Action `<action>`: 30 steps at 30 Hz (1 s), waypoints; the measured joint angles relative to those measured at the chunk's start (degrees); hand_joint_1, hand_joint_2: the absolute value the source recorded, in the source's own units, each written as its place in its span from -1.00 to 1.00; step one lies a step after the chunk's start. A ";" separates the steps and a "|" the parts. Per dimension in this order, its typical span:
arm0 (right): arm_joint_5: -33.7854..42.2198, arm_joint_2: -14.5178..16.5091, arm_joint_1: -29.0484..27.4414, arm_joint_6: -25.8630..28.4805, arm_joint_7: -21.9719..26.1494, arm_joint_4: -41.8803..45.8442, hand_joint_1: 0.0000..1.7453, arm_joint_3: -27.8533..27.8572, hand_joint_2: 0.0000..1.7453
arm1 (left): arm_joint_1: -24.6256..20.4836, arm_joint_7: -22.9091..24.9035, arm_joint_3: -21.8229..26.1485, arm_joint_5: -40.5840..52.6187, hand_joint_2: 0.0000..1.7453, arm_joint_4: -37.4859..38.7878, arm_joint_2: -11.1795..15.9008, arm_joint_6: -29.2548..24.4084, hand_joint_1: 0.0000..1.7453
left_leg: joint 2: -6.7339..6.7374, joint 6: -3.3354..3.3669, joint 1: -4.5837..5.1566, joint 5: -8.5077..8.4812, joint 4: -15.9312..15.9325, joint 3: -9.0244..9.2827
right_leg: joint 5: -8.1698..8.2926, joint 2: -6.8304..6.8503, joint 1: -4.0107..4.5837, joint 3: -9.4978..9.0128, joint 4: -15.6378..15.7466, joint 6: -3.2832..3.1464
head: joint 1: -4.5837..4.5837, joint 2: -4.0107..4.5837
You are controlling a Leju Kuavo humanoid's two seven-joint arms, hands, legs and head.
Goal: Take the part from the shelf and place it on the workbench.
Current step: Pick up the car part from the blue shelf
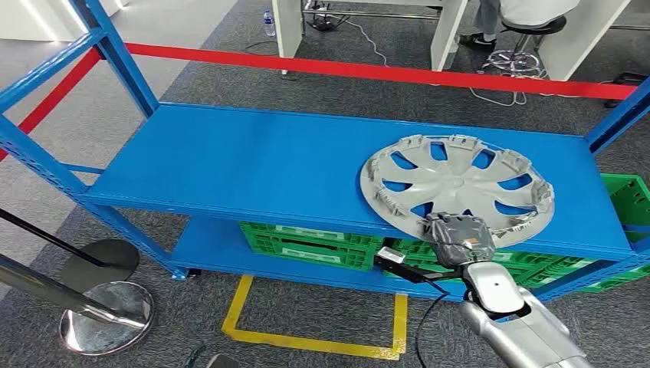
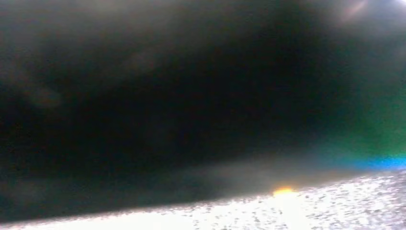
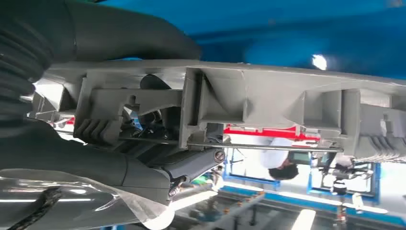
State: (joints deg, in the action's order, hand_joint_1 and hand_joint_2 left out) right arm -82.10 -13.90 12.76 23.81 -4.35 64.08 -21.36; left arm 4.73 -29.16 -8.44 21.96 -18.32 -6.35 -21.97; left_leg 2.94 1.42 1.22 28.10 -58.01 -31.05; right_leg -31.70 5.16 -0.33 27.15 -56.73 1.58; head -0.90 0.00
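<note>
1. The part, a grey plastic wheel cover (image 1: 458,185), lies on the top board of the blue shelf (image 1: 253,165), toward its right end, with its near rim at the shelf's front edge.
2. The right hand (image 1: 458,239) reaches up from below on its silver arm and grips the near rim of the wheel cover.
3. In the right wrist view the thick grey thumb (image 3: 129,33) lies on one face of the rim and the darker fingers (image 3: 143,165) curl against the other, so the rim (image 3: 268,103) is clamped between them.
4. The left wrist view is dark and blurred; whether the left hand's fingers are apart or together I cannot tell.
5. Green crates (image 1: 322,244) sit on the shelf's lower board.
6. Yellow tape (image 1: 306,341) marks the floor in front of the shelf, and two stanchion bases (image 1: 107,316) stand at the left.
7. A red belt barrier (image 1: 368,71) runs behind the shelf.
</note>
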 joint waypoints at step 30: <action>-7.57 0.01 -7.02 15.00 11.22 35.01 1.00 4.44 1.00 | -1.17 -10.98 5.52 -3.01 -1.00 0.75 -1.53 6.28 -1.00 | -0.01 0.00 0.01 0.00 0.00 -0.18 | 0.00 0.00 0.00 0.17 0.00 0.00 | -0.01 0.01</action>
State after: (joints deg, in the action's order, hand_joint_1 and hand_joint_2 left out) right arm -89.68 -13.90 5.74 38.81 6.87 99.09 -16.93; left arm 3.56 -40.14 -2.92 18.95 -17.57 -7.88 -15.69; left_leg 2.92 1.42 1.23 28.10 -58.00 -31.23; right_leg -31.70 5.16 -0.33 27.32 -56.73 1.58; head -0.90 0.01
